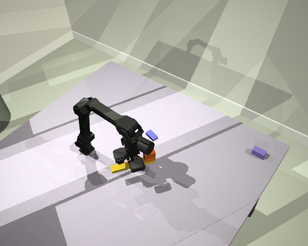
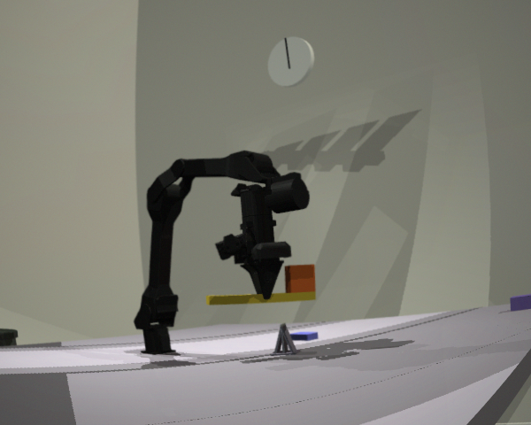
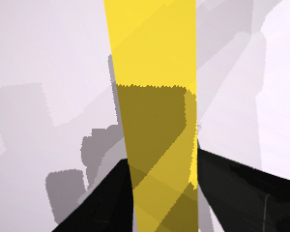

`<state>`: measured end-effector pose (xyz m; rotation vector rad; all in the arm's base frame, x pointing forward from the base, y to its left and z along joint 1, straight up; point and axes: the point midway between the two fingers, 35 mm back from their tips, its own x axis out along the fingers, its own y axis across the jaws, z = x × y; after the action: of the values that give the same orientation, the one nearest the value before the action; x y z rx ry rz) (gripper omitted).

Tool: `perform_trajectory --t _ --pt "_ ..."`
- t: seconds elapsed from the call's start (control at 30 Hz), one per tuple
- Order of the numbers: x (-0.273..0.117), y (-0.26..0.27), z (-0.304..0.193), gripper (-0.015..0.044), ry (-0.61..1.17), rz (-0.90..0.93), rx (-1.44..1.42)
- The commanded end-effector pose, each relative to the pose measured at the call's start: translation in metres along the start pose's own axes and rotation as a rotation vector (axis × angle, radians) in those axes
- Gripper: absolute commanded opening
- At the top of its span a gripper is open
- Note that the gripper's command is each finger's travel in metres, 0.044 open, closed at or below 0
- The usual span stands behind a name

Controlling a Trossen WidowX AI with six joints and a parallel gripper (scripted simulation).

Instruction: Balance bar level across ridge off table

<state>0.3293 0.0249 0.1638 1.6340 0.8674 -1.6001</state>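
Note:
The yellow bar [image 1: 119, 167] [image 2: 234, 299] [image 3: 152, 48] hangs above the table, about level. An orange block [image 1: 149, 156] [image 2: 300, 278] sits on top of its right end in the top and exterior views. My gripper [image 2: 266, 296] [image 3: 160, 161] is shut on the bar, left of the orange block, with the fingers on either side of it. The small grey ridge [image 2: 284, 340] stands on the table, below the bar and a little right of my fingertips in the exterior view. In the top view the gripper partly hides it. A clear gap separates bar and ridge.
A flat blue block [image 1: 151, 135] [image 2: 304, 336] lies on the table behind the ridge. A purple block [image 1: 259, 152] [image 2: 523, 302] lies far off to the right, near the table's edge. The arm's base [image 1: 86, 149] [image 2: 157, 339] stands to the left.

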Motion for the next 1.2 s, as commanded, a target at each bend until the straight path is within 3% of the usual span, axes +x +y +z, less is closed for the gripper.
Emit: perform_trajectory --t 0.0,0.37,1.17 --pt "-0.002 -0.010 -0.006 0.0000 0.008 0.004 0.169" --pt "-0.002 -0.046 -0.017 0.0000 0.009 -0.001 0.543" --pt "0.029 -0.049 -0.019 0.0000 0.009 -0.001 0.547"
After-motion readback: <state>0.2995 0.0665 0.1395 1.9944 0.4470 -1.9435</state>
